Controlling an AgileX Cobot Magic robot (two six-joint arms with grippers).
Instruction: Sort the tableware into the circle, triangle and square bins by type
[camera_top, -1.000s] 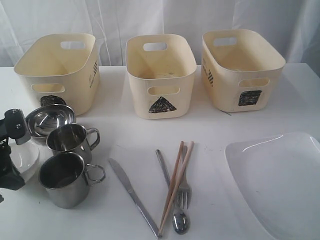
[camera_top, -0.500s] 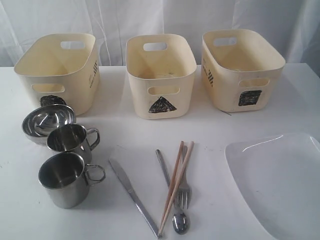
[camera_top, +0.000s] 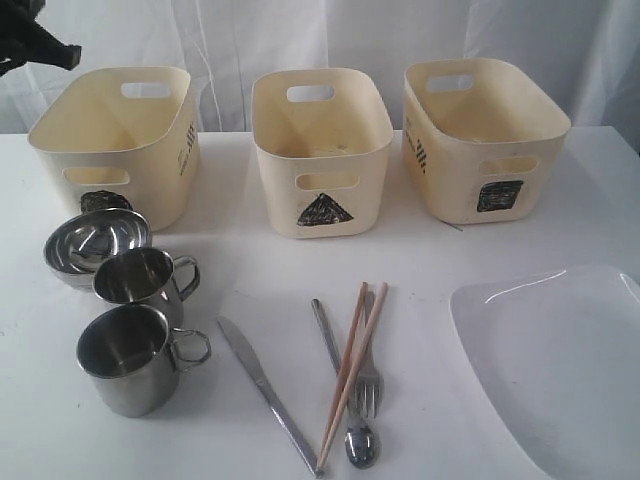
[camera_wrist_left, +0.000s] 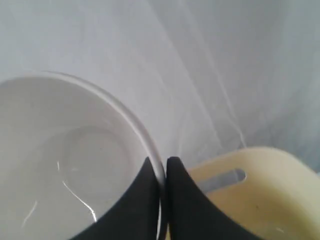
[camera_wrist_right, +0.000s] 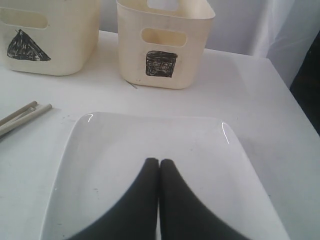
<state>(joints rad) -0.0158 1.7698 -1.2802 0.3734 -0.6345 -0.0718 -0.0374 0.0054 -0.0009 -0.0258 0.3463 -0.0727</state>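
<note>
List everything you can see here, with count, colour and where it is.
bins: 3, cream, back row: left, middle, right
steel bowl: 1, silver, before the left bin
mugs: 2, silver, front left, one behind the other
knife: 1, silver, front centre
fork: 1, silver, right of the knife
spoon: 1, silver, beside the fork
chopsticks: 1 pair, wood, over fork and spoon
plate: 1, white, front right
white bowl: 1, white, held up by its rim
table: 1, white, under the bins
left claw: 1, black, shut on the white bowl
right claw: 1, black, shut, over the plate
</note>
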